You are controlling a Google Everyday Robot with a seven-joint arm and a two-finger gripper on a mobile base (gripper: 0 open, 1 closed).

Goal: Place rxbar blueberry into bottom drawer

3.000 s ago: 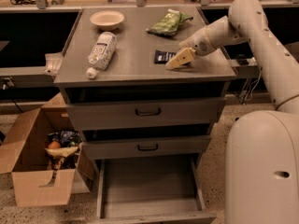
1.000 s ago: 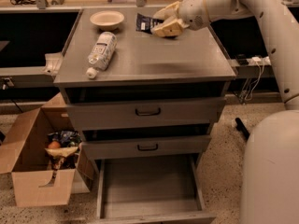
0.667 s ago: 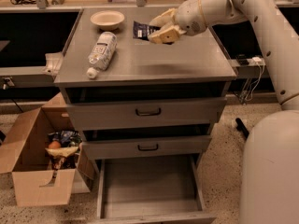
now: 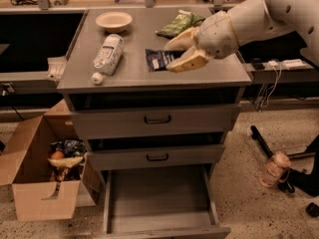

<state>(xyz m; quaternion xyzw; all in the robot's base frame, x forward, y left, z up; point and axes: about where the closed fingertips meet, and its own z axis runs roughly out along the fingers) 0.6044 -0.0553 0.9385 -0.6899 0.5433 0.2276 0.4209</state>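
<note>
So the tool (image 4: 169, 59) is clamped on the rxbar blueberry (image 4: 156, 59) over the table's (image 4: 124, 74) front-middle, bar sticking out toward the left edge, with the open bottom drawer (image 4: 159, 199) straight down past that front edge.

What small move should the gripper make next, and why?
Probably move forward, past the front edge of the cabinet top. The gripper holds the rxbar blueberry above that top, while the bottom drawer stands open lower down, in front of the cabinet.
</note>
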